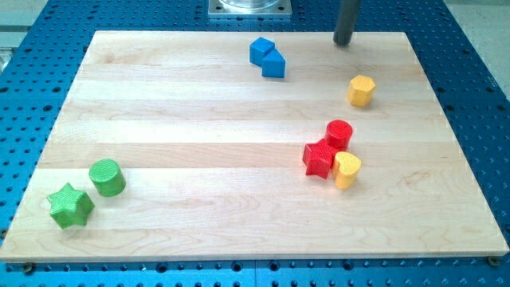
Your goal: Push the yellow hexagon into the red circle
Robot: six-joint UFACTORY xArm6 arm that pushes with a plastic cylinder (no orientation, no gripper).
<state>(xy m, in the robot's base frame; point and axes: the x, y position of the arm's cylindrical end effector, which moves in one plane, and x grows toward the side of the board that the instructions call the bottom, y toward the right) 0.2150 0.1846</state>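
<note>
Worktop [199, 159]: pale wooden board on a blue perforated base.

My tip [343, 42]: lower end of a dark rod, at the view's top edge of the board, above and slightly to the view's left of the yellow hexagon, apart from it. No jaws fitted; nothing to open or close.

Yellow hexagon [361, 90]: alone at the view's upper right, well apart from its target.

Red circle [339, 133]: below the hexagon, touching a red star [319, 158], with a yellow heart [347, 169] just beside both.

Also present: two blue blocks [268, 57] touching, top centre; green cylinder [106, 177] and green star [70, 205], lower left.

Risk: pushing off-centre would likely make the hexagon rotate and slide past the circle to the view's right. Too firm a push may scatter the cluster, carrying the circle away.
</note>
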